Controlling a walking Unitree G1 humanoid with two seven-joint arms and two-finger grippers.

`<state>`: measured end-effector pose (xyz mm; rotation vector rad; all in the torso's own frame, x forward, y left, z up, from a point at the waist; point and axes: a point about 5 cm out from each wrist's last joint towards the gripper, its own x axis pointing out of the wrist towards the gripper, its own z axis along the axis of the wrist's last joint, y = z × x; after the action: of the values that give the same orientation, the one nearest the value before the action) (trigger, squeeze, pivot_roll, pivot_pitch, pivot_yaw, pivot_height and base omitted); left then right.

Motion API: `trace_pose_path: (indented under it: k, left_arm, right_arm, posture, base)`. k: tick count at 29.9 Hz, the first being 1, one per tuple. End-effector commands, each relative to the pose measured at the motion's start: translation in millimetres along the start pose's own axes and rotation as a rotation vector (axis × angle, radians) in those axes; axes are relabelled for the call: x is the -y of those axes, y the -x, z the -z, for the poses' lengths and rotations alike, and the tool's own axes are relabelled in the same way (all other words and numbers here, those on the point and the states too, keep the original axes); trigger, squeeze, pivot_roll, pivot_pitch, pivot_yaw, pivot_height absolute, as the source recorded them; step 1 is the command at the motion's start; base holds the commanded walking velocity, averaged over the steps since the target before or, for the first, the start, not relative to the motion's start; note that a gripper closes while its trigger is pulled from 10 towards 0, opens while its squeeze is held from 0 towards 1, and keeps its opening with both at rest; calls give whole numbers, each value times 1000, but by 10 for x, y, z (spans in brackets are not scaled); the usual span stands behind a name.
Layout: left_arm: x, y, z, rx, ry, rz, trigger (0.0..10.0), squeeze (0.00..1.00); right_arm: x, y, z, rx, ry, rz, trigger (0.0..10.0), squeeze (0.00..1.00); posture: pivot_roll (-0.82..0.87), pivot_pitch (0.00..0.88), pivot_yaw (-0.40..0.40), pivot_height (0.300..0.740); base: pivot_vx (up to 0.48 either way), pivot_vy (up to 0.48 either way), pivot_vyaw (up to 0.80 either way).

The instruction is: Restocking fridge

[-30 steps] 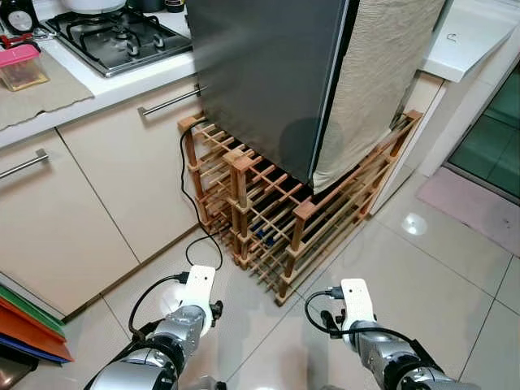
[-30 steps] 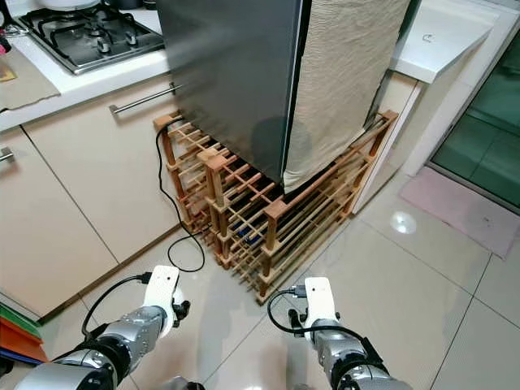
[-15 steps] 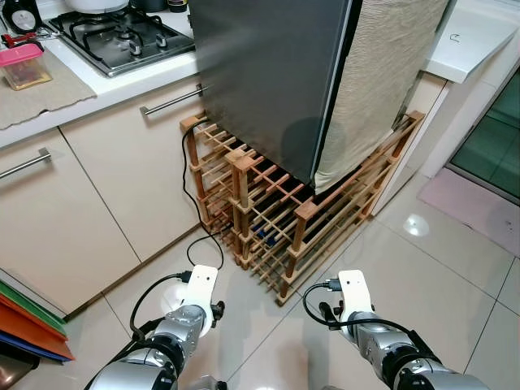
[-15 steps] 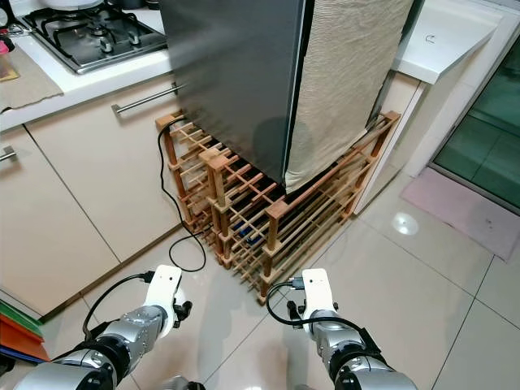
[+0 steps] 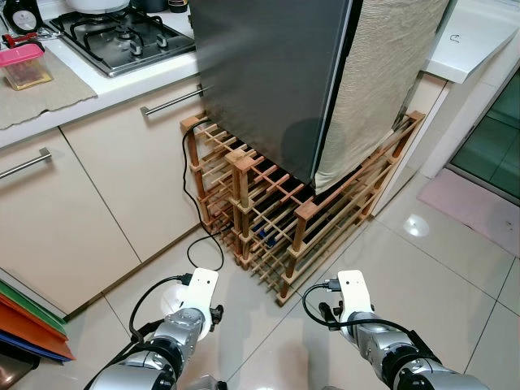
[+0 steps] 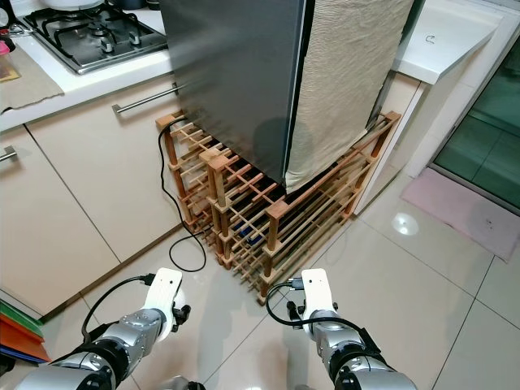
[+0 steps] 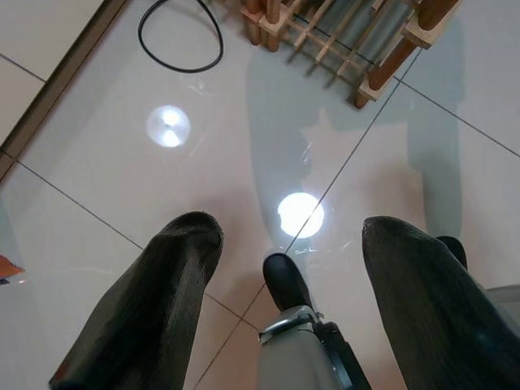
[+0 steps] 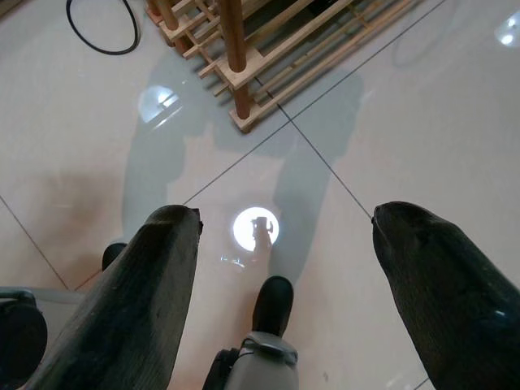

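Left gripper [image 7: 284, 309] hangs low over the tiled floor [image 5: 455, 268], fingers spread apart and empty; right gripper [image 8: 280, 309] likewise, apart and empty. Ahead, the grey fridge [image 5: 268, 81] stands shut on a wooden rack [image 5: 276, 219], beside the tabletop [image 5: 106, 85] with its hob [image 5: 122, 36].

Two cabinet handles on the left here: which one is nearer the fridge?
The upper bar handle, on the cabinet front right beside the grey fridge and below the gas hob. The other handle sits farther left, under the cloth-covered counter stretch.
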<state>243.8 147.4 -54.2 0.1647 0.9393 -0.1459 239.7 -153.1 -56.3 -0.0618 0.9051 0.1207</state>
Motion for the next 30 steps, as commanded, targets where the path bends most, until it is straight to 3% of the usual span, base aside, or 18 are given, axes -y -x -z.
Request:
trace_pose_path:
  k: [1,20,30]
  left_arm:
    - [-5,3,75,-19,-11,2,10000,0]
    - [-14,6,110,-30,-22,2,10000,0]
    - [16,6,133,-34,-37,10,10000,0]
  right_arm:
    - [-7,0,19,-13,4,0,10000,71]
    - [-32,0,54,-22,7,-1,10000,75]
    - [205,43,148,-27,-28,35,10000,75]
  posture:
    - [-64,0,7,724]
    - [-74,10,12,724]
    - [-78,17,16,724]
  base:
    - [0,0,0]
    - [0,0,0]
    - [0,0,0]
